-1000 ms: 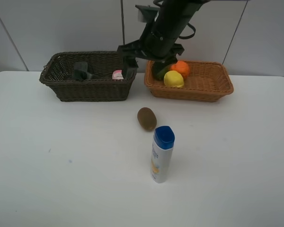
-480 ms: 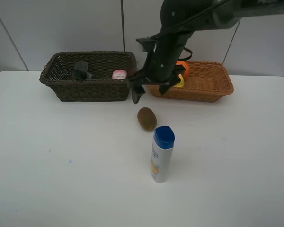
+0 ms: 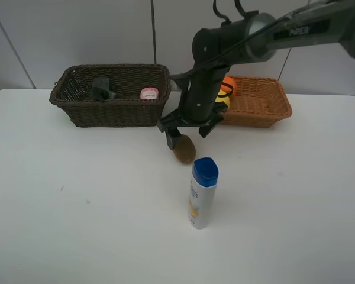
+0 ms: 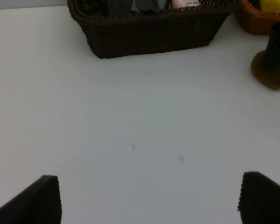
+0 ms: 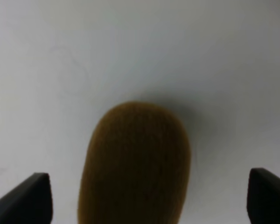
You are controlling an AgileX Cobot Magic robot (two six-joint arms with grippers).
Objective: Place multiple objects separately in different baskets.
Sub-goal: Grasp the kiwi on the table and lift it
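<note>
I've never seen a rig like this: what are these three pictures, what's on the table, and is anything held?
It is a robot with two arms, each ending in a gripper. One picture looks down from a high camera; the other two come from cameras on the wrists. On the white table are a kiwi and a standing bottle, with a dark basket and a tan basket behind, both holding items. The right gripper hangs open over the kiwi, a finger on each side. The left gripper is open over bare table. Nothing is held.
</note>
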